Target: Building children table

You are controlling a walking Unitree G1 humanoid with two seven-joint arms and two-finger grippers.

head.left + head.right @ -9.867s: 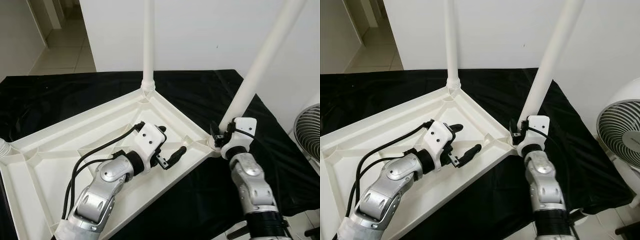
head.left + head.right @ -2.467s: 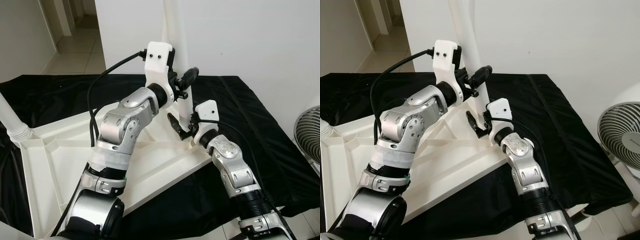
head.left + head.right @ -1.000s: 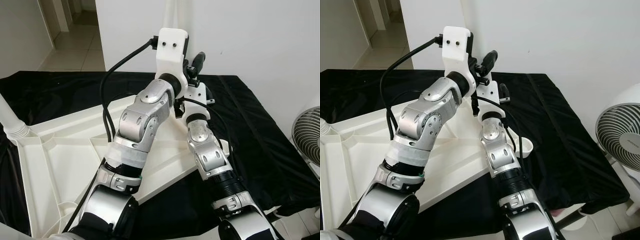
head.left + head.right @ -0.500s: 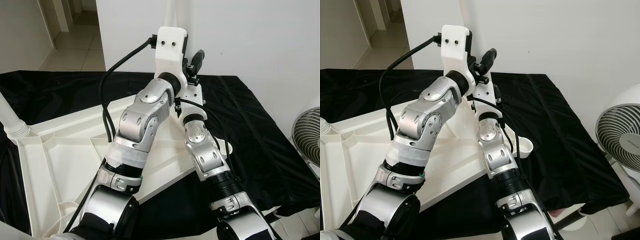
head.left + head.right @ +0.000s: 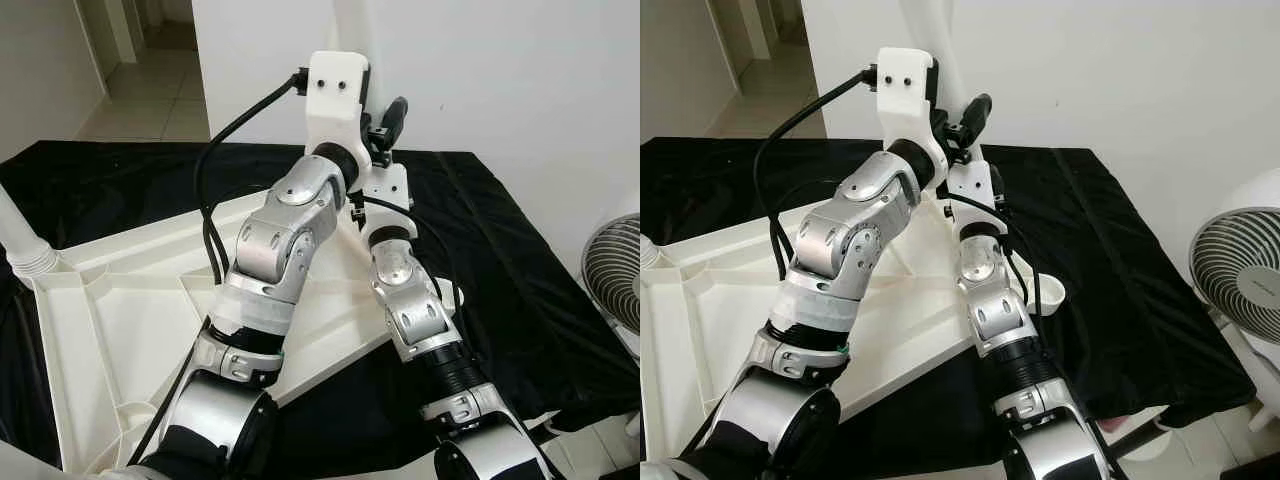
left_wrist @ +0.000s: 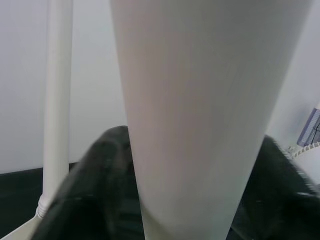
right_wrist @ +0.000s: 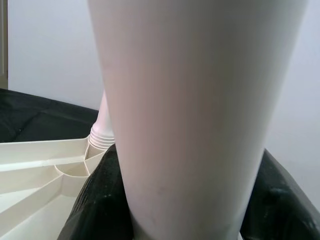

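Left eye view: both grippers are clamped around the same white table leg (image 5: 930, 40), which stands at the right corner of the upturned tabletop (image 5: 110, 330) on the black cloth (image 5: 520, 290). The left gripper (image 5: 380, 125) holds it higher up and the right gripper (image 7: 185, 210) down by the socket, probably to keep it straight while it seats. Another leg (image 5: 20, 240) already stands at the left corner.

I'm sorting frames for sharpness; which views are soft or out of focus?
Left and right eye views: sharp, evenly lit. Left wrist view: the round white plastic table leg is very close and soft, the black fingers blurred. Right wrist view: likewise soft.
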